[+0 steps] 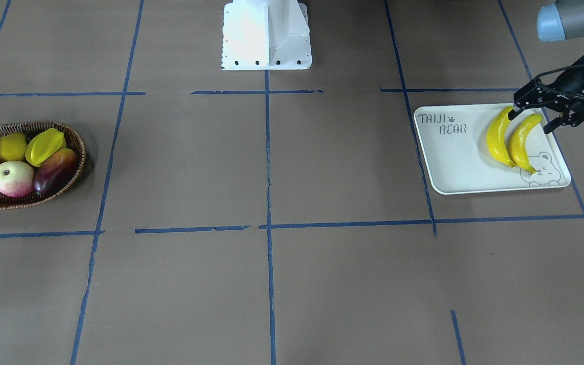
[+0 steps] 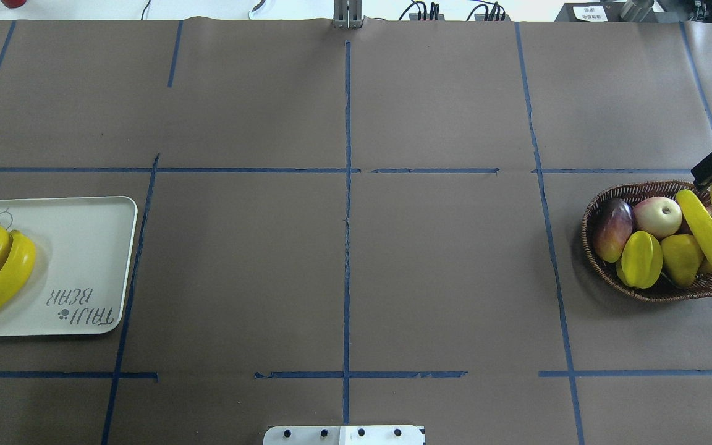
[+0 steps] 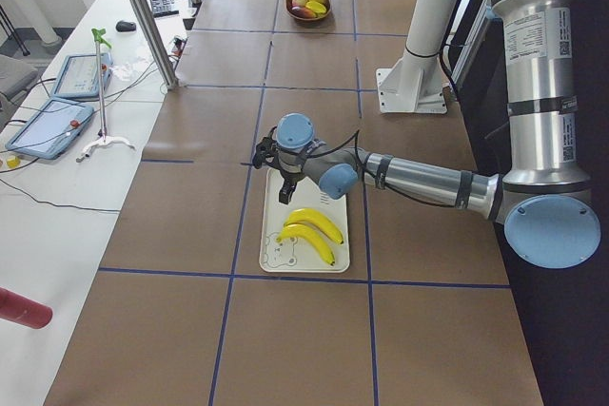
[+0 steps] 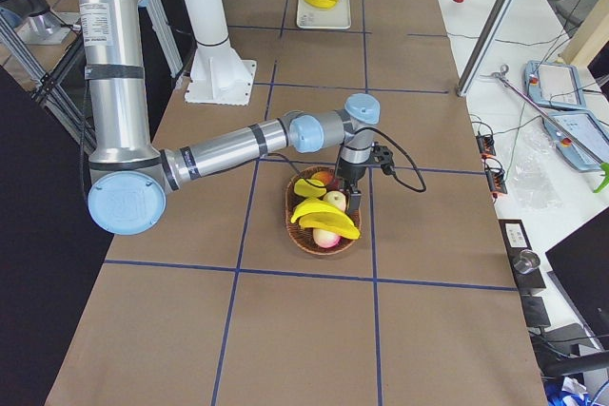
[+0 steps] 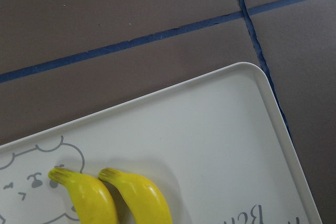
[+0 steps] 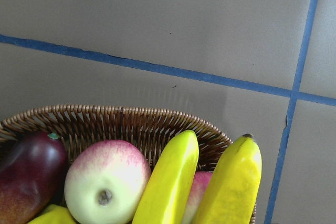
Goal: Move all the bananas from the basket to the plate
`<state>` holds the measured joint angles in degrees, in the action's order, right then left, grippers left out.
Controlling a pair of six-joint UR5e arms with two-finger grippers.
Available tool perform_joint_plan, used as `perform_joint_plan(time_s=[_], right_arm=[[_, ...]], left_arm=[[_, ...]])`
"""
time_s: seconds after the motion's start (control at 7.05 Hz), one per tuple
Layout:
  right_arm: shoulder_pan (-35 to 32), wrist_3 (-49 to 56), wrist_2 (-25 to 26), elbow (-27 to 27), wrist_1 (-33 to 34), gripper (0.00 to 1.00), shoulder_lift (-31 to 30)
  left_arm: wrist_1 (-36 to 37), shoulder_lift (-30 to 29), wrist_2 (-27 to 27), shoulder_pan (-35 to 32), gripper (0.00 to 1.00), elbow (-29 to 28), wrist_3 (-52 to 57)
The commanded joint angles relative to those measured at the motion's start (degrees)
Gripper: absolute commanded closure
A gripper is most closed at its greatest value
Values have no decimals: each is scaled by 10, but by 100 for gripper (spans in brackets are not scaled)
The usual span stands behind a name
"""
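Left gripper (image 1: 530, 120), its jaws spread apart, is held well above two bananas (image 1: 498, 138) laid side by side and touching on the plate (image 1: 454, 162), their tips by the bear drawing (image 1: 543, 171). Two more bananas (image 2: 704, 227) are seen in the basket (image 2: 588, 216) at the opposite end of the tabletop (image 2: 356, 278), lying along its outer side, one propped across the other fruit. They are joined there by an apple (image 2: 657, 216), a starfruit (image 2: 641, 258), a dark red-purple fruit (image 2: 612, 228) and a yellow fruit (image 2: 680, 259). Right gripper (image 4: 353, 199) is held over the basket, close by these bananas. Its jaws are apart. The tabletop is covered in brown paper gridded with blue tape (image 2: 348, 123), and the white robot base (image 1: 266, 35) is seen between the two ends.
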<state>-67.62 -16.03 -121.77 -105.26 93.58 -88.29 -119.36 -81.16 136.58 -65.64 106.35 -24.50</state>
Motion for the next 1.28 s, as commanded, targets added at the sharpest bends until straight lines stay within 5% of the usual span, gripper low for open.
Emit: perform_joint_plan(time_s=[0.0, 0.28, 0.57, 1.13], right_arm=[[-12, -29, -20, 1, -35, 3, -25], [-12, -93, -20, 16, -67, 4, -26], [-11, -145, -17, 86, -169, 4, -24], [-10, -163, 25, 84, -180, 8, -28]], left_arm=[[0, 0, 0, 0, 0, 0, 1], [0, 0, 0, 1, 0, 0, 1], [0, 0, 0, 1, 0, 0, 1], [0, 0, 0, 1, 0, 0, 1]])
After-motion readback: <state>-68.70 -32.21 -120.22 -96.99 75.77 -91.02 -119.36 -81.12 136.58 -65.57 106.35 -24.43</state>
